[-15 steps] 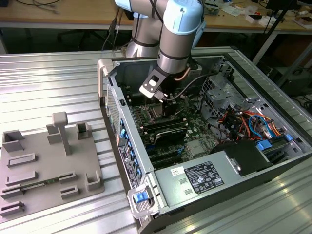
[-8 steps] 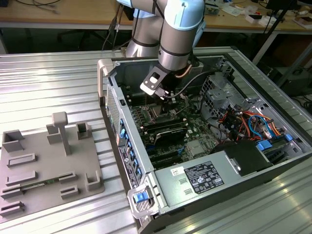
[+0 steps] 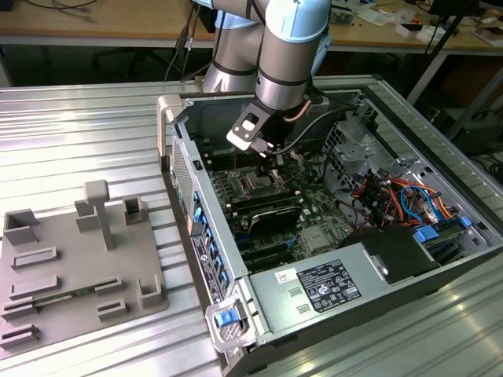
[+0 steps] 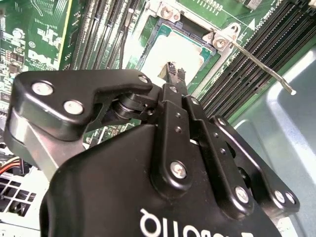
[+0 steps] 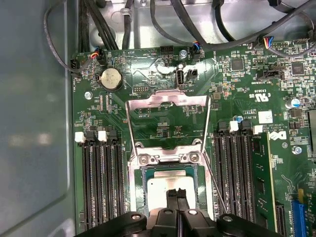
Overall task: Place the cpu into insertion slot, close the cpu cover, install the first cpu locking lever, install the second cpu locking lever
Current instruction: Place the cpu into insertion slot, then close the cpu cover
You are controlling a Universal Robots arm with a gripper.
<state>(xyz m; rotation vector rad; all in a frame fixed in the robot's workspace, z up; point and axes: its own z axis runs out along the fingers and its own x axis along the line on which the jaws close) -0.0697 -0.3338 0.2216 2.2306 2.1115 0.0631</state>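
From my console I see the arm reaching down into the open computer case (image 3: 314, 283). The gripper (image 5: 177, 195) sits low over the insertion slot (image 5: 142, 185). Its two fingers are drawn together with barely a sliver between them, and nothing is clamped there.

The cpu (image 5: 159, 186) lies flat in the slot, silver top up. The fingertips (image 4: 171, 73) are over the part of the chip away from the hinge. They look to be touching it or just above it, but I can't tell which from these angles.

The cpu cover (image 5: 165, 97) is swung fully open and lies back over the board beyond its hinge. A thin locking lever (image 4: 256, 61) juts out beside the slot, unlatched.
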